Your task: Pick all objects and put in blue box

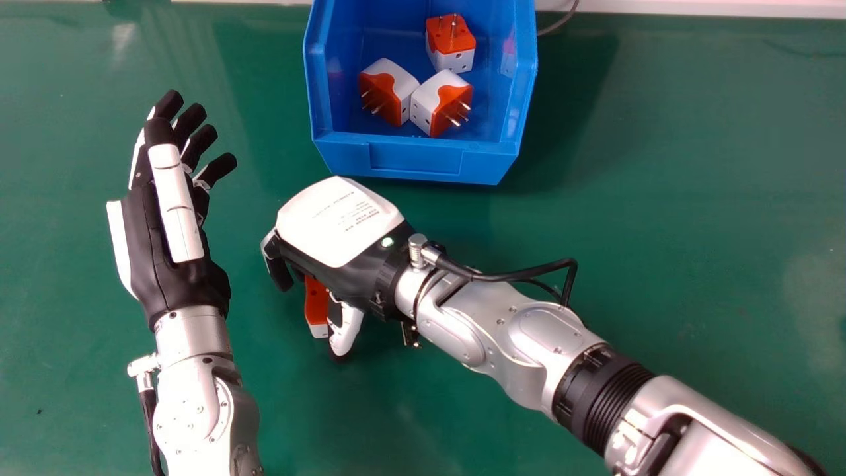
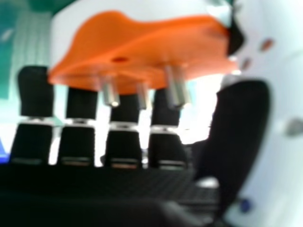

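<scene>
A blue open-topped box (image 1: pixel 413 158) sits on a green counter (image 1: pixel 674 198), at the top centre of the head view. Inside are three orange-and-white plug adapters: one farther back (image 1: pixel 451 43), one at front left (image 1: pixel 388 91) and one at front right (image 1: pixel 441 102), the front two side by side.

A fourth plug adapter (image 1: pixel 316 305) is outside the box, held in the robot's right hand (image 1: pixel 336 221). The fingers (image 1: pixel 280 272) are bent and closed around it; the adapter lies between them and the thumb (image 1: pixel 347 325). In the right hand view its metal pins (image 2: pixel 175 87) show in front of the fingers.

The left hand (image 1: pixel 175 205) is at the left of the head view, its fingers extended and open, holding nothing.

The step in hand appears to be grasping this adapter, with three already boxed. The next move calls for keeping the right fingers and thumb firmly on its sides, then lifting it above the box's front wall and releasing it inside. A loose pinch could let it twist or slip out.
</scene>
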You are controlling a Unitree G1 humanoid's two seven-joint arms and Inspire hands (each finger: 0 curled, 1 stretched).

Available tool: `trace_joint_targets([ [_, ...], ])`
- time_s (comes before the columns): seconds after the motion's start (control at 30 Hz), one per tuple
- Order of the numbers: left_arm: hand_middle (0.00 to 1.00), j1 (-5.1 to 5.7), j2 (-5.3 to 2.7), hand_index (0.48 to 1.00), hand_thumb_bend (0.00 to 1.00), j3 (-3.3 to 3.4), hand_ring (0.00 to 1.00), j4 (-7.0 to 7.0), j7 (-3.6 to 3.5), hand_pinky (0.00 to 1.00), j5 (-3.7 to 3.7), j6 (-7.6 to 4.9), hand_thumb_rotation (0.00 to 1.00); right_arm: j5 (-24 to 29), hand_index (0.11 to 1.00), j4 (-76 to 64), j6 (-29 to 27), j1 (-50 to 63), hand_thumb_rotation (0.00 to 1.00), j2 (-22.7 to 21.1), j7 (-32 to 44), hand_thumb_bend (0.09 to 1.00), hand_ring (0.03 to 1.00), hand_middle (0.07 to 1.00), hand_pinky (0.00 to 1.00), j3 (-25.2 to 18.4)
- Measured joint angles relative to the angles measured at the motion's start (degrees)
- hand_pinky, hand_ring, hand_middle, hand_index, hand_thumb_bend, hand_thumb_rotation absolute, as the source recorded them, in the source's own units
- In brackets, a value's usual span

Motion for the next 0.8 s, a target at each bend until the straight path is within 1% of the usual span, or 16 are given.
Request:
trace_joint_targets([
  [0.07,0.84,0.0,0.0,0.84,0.67,-0.02,0.83,0.0,0.0,0.74,0.12,0.0,0.91,0.19,0.529,-0.72,0.35,0.63,0.01,-0.02,0.06,0.52,0.401,0.516,0.32,-0.56],
  [0.1,0.84,0.0,0.0,0.84,0.67,-0.02,0.83,0.0,-0.01,0.74,0.18,0.0,0.91,0.3,0.533,-1.3,0.69,0.94,0.01,-0.04,0.12,0.518,0.39,0.502,0.3,-0.83],
  [0.2,0.84,-0.01,0.01,0.84,0.67,0.01,0.83,0.0,-0.01,0.74,0.17,0.01,0.91,0.34,0.533,-4.75,1.8,1.57,0.01,-0.38,0.86,0.518,0.39,0.502,0.3,-1.66],
  [0.23,0.84,-0.02,0.02,0.84,0.67,0.03,0.83,0.0,-0.01,0.74,0.17,0.03,0.91,0.38,0.524,-6.28,2.32,1.67,0.0,-0.51,1.31,0.518,0.393,0.505,0.28,-2.03],
  [0.47,0.84,-0.05,0.08,0.838,0.67,0.07,0.83,0.08,-0.01,0.74,0.18,0.05,0.91,0.44,0.527,-14.95,6.98,3.01,0.0,-1.41,6.59,0.516,0.382,0.485,0.26,-4.05],
  [0.63,0.84,-0.07,0.08,0.838,0.67,0.06,0.83,0.11,-0.04,0.74,0.15,0.05,0.91,0.4,0.53,-22.22,12.5,5.02,0.0,-2.38,13.2,0.514,0.374,0.477,0.25,-4.99],
  [0.8,0.84,-0.1,0.08,0.839,0.67,0.07,0.83,0.15,-0.08,0.74,0.13,0.05,0.91,-1.06,0.521,-31.32,18.92,5.95,0.0,-3.57,20.01,0.515,0.377,0.483,0.24,-5.25],
])
